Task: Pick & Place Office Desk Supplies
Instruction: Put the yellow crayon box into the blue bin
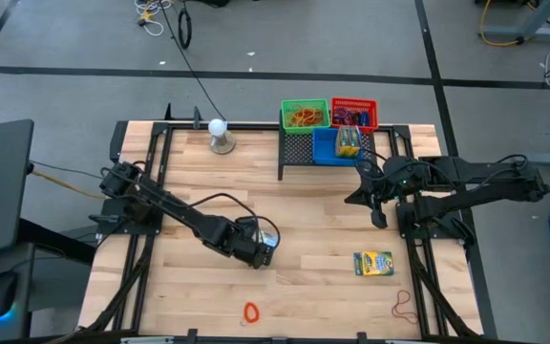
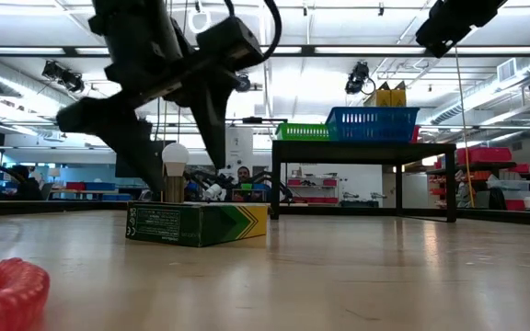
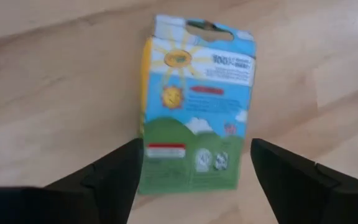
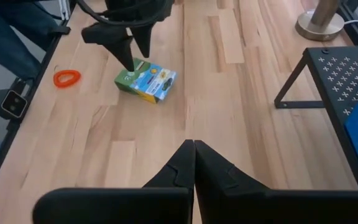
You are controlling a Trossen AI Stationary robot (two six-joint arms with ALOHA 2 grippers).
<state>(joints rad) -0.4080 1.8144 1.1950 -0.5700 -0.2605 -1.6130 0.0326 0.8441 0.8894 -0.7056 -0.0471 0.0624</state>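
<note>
The left gripper stands wide open over a crayon box lying flat mid-table. The right gripper waits closed near the rack, which carries a green bin of rubber bands, a red bin and a blue bin holding mixed items

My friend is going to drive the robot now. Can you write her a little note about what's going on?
Left gripper: fingers open, above a crayon box lying flat mid-table; not gripped.
Right gripper: shut, empty, waiting near the black rack.
Done: the green basket, red basket and blue basket at the rack hold supplies.
Left on the table: that crayon box, a second crayon box, an orange loop near the front edge, and a rubber band at the front right.
</note>
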